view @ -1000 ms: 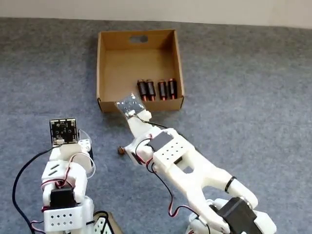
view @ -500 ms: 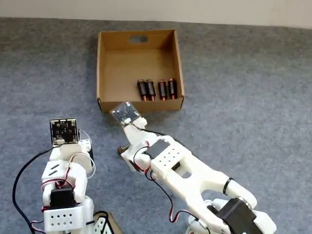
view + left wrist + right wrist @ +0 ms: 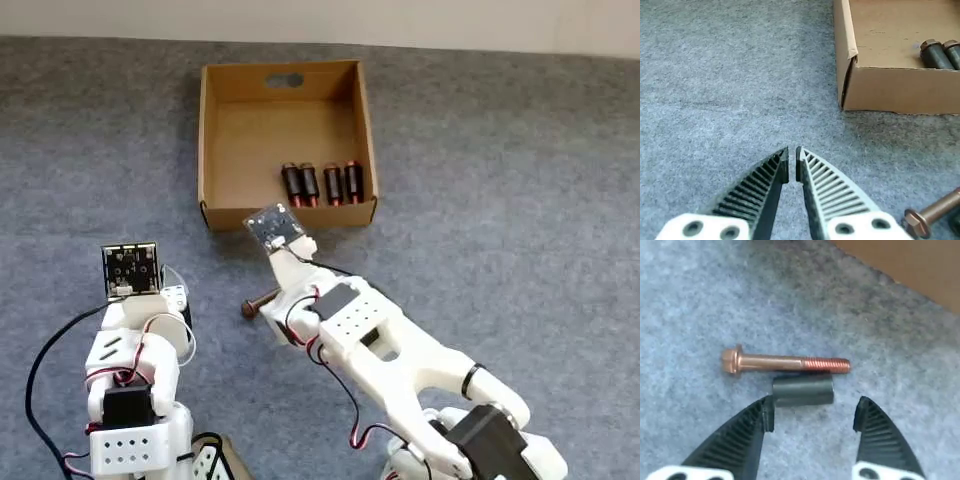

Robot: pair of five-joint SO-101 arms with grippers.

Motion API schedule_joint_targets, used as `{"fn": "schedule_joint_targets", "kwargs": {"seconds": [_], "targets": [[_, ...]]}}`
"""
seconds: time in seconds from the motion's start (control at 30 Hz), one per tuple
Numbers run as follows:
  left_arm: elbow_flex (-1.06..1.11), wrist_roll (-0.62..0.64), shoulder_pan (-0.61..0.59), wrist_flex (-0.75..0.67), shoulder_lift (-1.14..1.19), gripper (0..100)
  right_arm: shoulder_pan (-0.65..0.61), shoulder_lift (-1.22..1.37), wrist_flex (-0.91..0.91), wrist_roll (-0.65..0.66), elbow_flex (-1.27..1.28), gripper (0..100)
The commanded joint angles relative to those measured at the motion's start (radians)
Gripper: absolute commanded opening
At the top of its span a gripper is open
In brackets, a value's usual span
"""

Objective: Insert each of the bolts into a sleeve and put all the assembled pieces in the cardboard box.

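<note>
the right gripper (image 3: 813,414) is hovering low over the grey carpet (image 3: 520,160), with its jaws standing wide apart and holding nothing. a black sleeve (image 3: 803,391) is lying on its side between the two fingers, closer to one of them: that fingertip is sitting right at the sleeve's end, though whether it is touching is not clear. a copper bolt (image 3: 785,363) is lying flat just beside the sleeve and parallel to it, head pointing away from the threaded tip, and is not inserted. in the high view, bolt and sleeve are resting near the box (image 3: 210,140), a little out from its near wall, under the right arm's wrist.

the left gripper (image 3: 792,165) is hanging over bare carpet well apart from the box, with its jaws nearly closed, only a thin slit showing between the tips, and nothing between them. the bolt's head is showing off to one side of it.

the box is sitting open on the carpet. four assembled pieces (image 3: 322,184) are lying side by side in a row inside it, against the near wall and toward the corner on the right arm's side.
</note>
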Motion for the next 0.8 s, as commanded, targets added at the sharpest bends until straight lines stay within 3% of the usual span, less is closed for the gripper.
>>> {"fn": "schedule_joint_targets", "kwargs": {"seconds": [0.0, 0.27, 0.5, 0.77], "targets": [[-0.047, -0.008, 0.019, -0.003, 0.002, 6, -0.010, -0.033, -0.042, 0.014, 0.002, 25.3], [-0.047, -0.008, 0.019, -0.003, 0.002, 6, -0.030, 0.165, -0.120, 0.011, -0.001, 25.3], [-0.047, -0.008, 0.019, -0.003, -0.002, 6, -0.030, 0.174, -0.116, 0.006, -0.021, 24.9], [-0.045, -0.008, 0.018, -0.003, -0.005, 6, -0.030, 0.156, -0.114, 0.008, -0.016, 9.1]]}}
